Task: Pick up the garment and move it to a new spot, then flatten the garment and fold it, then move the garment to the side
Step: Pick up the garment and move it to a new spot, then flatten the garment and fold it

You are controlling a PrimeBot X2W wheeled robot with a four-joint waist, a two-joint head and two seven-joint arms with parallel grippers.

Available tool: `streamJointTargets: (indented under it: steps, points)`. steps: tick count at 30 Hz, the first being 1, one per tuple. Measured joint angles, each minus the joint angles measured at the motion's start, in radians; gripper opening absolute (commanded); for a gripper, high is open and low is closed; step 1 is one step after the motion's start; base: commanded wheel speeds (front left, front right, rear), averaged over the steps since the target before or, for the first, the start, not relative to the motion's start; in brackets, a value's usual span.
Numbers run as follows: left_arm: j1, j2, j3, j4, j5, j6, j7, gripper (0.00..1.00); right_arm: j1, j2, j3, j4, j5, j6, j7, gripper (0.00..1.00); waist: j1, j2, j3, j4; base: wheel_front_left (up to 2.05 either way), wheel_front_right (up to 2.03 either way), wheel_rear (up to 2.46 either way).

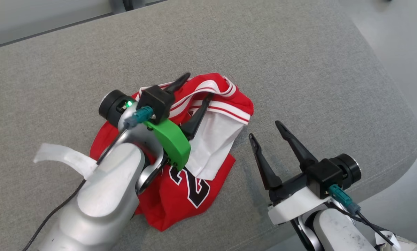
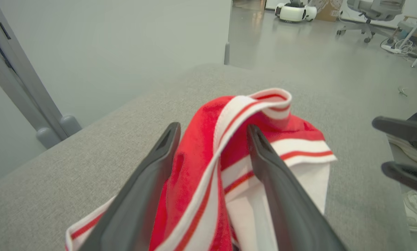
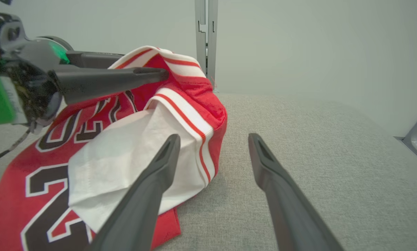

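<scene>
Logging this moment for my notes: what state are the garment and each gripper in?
garment: crumpled in a heap on the grey cushion, not folded.
left gripper: open, fingers straddling a raised ridge of the garment.
right gripper: open, empty, beside the garment.

The garment (image 1: 180, 195) is lying as soft red cloth with a faint sheen, its white lining looking thinner and matt. The bench (image 1: 299, 62) is wearing coarse grey woven fabric, matt all over. The left end effector (image 1: 198, 85) and right end effector (image 1: 264, 129) are showing smooth, dark, matt plastic. A green plastic cover (image 1: 170, 139) is looking semi-glossy, the forearm (image 1: 103, 195) is gleaming like silvery metal, and the floor (image 2: 299, 45) is shining smooth.
</scene>
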Motion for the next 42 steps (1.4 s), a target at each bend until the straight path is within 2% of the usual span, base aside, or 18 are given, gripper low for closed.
streamJointTargets:
  steps: [3,7,12,18,22,25,31,38,42]
  points:
    - [0.0,0.034,-0.065,0.068,0.08,0.0,0.039,1.0,-0.002,0.0,0.036,0.004,0.0,0.003,0.0,1.0,0.0,0.0,0.014,-0.007,0.0,0.0,0.0]
    - [0.001,0.054,-0.071,0.111,0.102,0.012,0.054,1.0,-0.002,0.001,0.082,0.01,0.013,0.009,0.0,1.0,0.0,0.0,0.016,0.01,0.0,0.0,0.0]
    - [0.001,0.036,-0.067,0.116,0.113,0.035,0.043,1.0,-0.004,0.0,0.106,0.038,0.019,0.01,0.0,1.0,0.0,0.0,0.006,0.056,0.0,0.0,0.0]
    - [0.016,-0.007,-0.07,0.078,0.082,0.036,0.014,1.0,-0.002,-0.001,0.095,0.089,0.019,0.009,0.0,1.0,0.0,0.0,-0.013,0.127,0.0,0.0,0.0]
    - [0.056,-0.008,-0.068,0.046,0.064,0.036,-0.013,1.0,0.014,-0.001,0.086,0.118,0.03,0.009,0.0,1.0,0.0,0.0,-0.029,0.175,0.0,0.0,0.0]
    - [0.103,-0.003,-0.044,0.012,0.063,0.069,-0.053,1.0,0.049,-0.001,0.081,0.139,0.067,0.008,0.0,1.0,0.0,0.0,-0.05,0.217,0.0,0.0,0.0]
    - [0.196,0.037,0.014,-0.021,0.052,0.122,-0.089,1.0,0.076,0.0,0.073,0.146,0.114,0.007,0.0,1.0,0.0,0.0,-0.085,0.256,0.0,0.0,0.0]
    - [0.279,0.058,0.022,-0.048,0.027,0.146,-0.098,1.0,0.083,0.0,0.037,0.125,0.242,-0.009,0.0,1.0,0.0,0.0,-0.103,0.274,0.0,0.0,0.0]
    - [0.287,0.068,0.033,-0.075,0.025,0.155,-0.107,1.0,0.103,0.0,0.033,0.149,0.256,-0.009,0.0,1.0,0.0,0.0,-0.105,0.278,0.0,0.0,0.0]
